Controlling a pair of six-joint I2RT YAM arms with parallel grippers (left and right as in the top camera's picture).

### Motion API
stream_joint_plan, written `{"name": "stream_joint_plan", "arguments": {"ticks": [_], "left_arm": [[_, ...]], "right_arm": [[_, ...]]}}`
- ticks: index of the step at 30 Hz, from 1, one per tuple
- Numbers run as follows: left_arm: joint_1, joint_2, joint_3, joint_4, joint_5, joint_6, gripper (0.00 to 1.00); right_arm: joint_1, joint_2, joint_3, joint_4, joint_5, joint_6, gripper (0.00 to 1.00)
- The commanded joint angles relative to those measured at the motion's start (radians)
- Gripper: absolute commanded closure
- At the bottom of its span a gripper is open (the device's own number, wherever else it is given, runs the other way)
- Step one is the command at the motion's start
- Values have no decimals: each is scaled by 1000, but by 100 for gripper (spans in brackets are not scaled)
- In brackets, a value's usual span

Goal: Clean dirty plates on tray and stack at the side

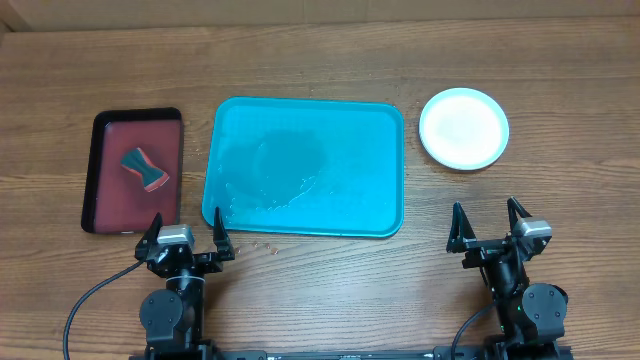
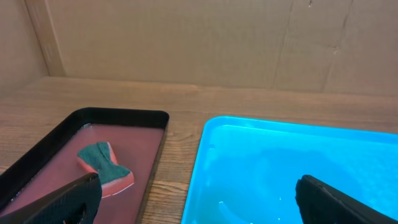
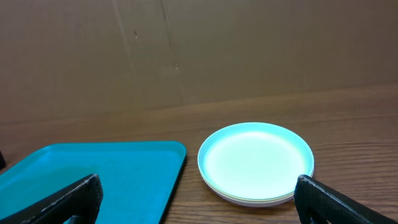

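Overhead view: two arms crouch at the near edge of a wooden tabletop (image 1: 320,60), both pointing toward its far edge. Left tool (image 1: 186,220) and right tool (image 1: 486,208) each stand spread wide, holding nothing. Brown cardboard (image 2: 186,37) walls the far edge. From the left: a dark red tray (image 1: 115,205) carrying a sponge (image 1: 145,170); the turquoise tray (image 1: 370,140), glistening wet in its middle; then the plates (image 1: 463,128), stacked near the far right corner, pale mint on top.

1 turq. tray (image 1: 350,130); 1 dark red tray (image 1: 115,205); 1 sponge (image 1: 145,170); 3 stacked plates (image 1: 463,128).
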Motion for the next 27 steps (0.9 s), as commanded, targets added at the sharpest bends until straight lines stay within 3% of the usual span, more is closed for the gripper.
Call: {"name": "stream_joint_plan", "arguments": {"ticks": [1,27], "left_arm": [[5,-11,-3,1,5,19,0],[5,-11,-3,1,5,19,0]], "right_arm": [[-5,-10,-10,6,2,-4,0],[-5,-10,-10,5,25,-49,0]]}}
